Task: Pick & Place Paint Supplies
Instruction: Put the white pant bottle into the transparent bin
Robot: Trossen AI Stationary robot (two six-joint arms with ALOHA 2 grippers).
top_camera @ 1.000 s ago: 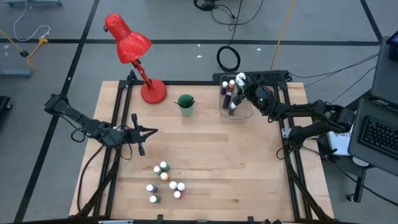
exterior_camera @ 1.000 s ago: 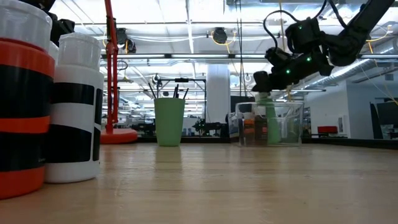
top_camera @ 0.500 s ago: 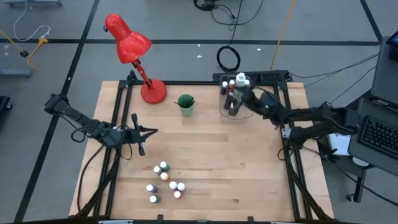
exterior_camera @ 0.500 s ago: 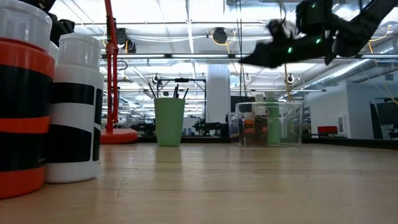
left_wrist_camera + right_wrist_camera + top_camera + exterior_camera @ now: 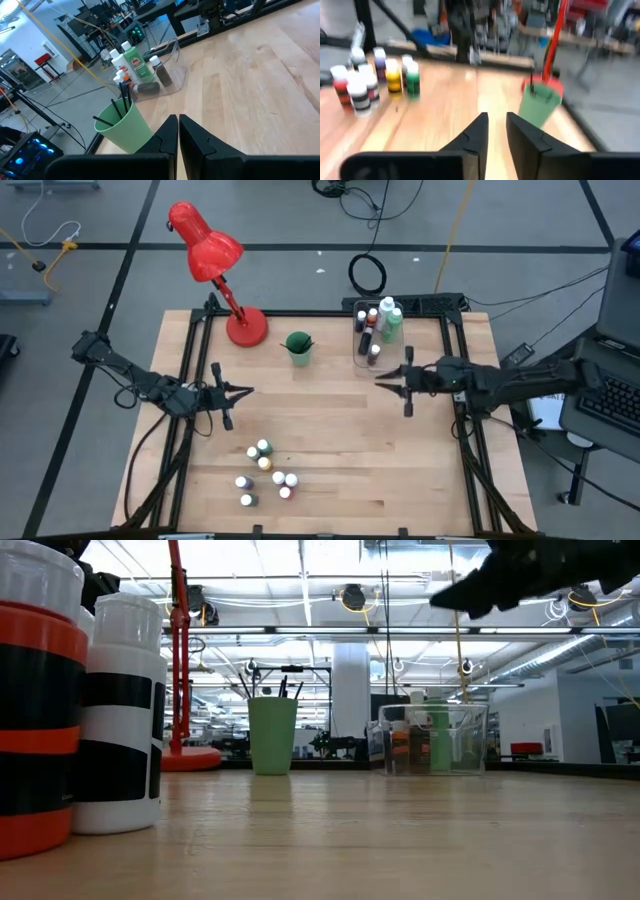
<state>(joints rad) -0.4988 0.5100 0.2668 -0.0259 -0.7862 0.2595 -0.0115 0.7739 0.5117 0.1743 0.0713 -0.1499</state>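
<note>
Empty right hand (image 5: 392,385), fingers narrowly parted, leaves the clear bin (image 5: 362,358), bound for the remaining paint bottles (image 5: 266,472).

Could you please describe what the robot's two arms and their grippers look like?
Both arms are dark, slim and jointed, with black cables trailing from them. The left gripper and right gripper each end in two thin black fingers, flat-sided and tapering toward the tips.

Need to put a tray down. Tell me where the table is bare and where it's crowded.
Bare wood: the middle stretch between the green cup, the left gripper and the right gripper; also the near right corner. Crowded: the small paint bottles near the front edge, and the clear bin full of bottles at the back.
</note>
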